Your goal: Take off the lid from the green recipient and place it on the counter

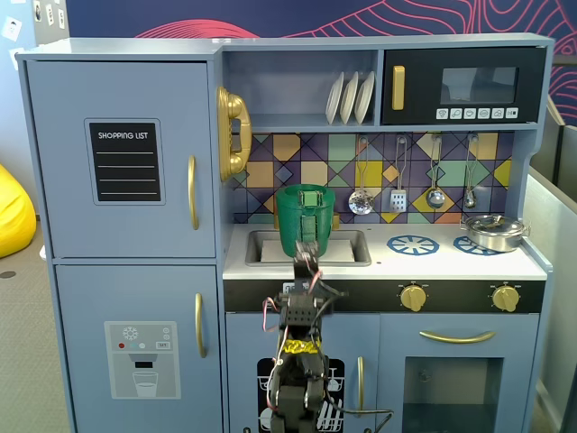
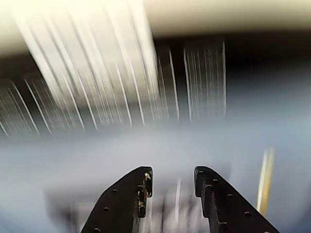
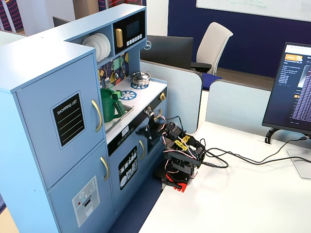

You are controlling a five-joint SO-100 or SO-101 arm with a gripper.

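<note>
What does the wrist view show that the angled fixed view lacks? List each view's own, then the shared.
Only the wrist view: the gripper close up, its jaws apart with nothing between them; the rest is motion blur.
Only the angled fixed view: the green pot in the sink, the steel pot on the counter, the arm's base, a monitor.
Both: the gripper and the toy kitchen's blue front.

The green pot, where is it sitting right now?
In a fixed view the green pot stands upright in the sink at the left end of the counter, well left of the silver pot, just behind the raised gripper.
</note>
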